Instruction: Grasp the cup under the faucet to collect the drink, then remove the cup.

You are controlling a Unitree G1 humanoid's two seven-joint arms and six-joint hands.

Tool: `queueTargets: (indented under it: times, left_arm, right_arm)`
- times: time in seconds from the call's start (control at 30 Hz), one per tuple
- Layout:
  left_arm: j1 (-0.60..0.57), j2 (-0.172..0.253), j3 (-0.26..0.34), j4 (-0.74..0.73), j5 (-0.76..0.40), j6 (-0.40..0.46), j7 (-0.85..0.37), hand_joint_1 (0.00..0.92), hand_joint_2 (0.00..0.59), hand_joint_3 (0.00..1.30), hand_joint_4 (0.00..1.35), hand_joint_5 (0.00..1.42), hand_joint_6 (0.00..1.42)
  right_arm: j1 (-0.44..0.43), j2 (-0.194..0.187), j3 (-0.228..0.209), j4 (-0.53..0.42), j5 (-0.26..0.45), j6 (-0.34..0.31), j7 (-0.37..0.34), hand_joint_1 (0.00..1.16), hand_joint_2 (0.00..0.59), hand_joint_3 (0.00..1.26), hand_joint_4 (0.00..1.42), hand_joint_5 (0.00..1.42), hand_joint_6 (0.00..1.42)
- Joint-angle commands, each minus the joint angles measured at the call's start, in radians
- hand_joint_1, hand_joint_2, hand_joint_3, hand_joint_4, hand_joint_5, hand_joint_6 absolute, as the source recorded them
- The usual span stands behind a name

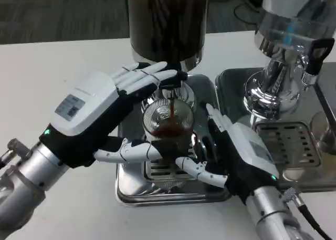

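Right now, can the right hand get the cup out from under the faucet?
Probably yes. The right hand is open beside the clear cup on the drip tray. The left hand reaches over the cup at the tap lever, so pulling it toward the robot looks freer than lifting it.

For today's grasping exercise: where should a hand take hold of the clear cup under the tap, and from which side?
Wrap the cup around its mid wall from the right side: it stands upright, liquid is streaming in from above, so the top must stay clear.
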Motion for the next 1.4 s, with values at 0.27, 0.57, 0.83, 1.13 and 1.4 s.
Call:
queueTargets:
  times: [0.27,0.57,0.83,1.13,1.4]
  left_arm:
    - [0.069,0.036,-0.043,-0.015,0.086,0.042,-0.033,0.0,0.145,0.26,0.12,0.28,0.13]
    - [0.157,0.039,0.04,-0.018,0.045,0.07,0.063,0.0,0.137,0.02,0.0,0.12,0.04]
    - [0.277,-0.015,0.155,-0.043,0.022,0.094,0.197,0.0,0.148,0.0,0.0,0.04,0.0]
    - [0.436,-0.093,0.238,0.023,0.015,0.032,0.344,0.0,0.155,0.06,0.0,0.03,0.0]
    - [0.482,-0.137,0.232,0.198,0.037,-0.034,0.458,0.0,0.16,0.14,0.0,0.06,0.0]
  right_arm:
    - [-0.026,0.012,0.012,0.016,-0.007,-0.018,-0.03,0.39,0.214,0.0,0.0,0.0,0.0]
    - [-0.044,0.014,0.003,0.049,0.025,-0.046,-0.028,0.39,0.215,0.0,0.0,0.0,0.0]
    - [-0.06,0.017,-0.001,0.096,0.073,-0.104,-0.03,0.38,0.206,0.0,0.0,0.0,0.0]
    - [-0.091,0.025,0.013,0.197,0.094,-0.179,-0.06,0.4,0.204,0.0,0.0,0.0,0.0]
    - [-0.108,0.051,0.003,0.274,0.155,-0.267,-0.075,0.42,0.204,0.0,0.0,0.0,0.03]
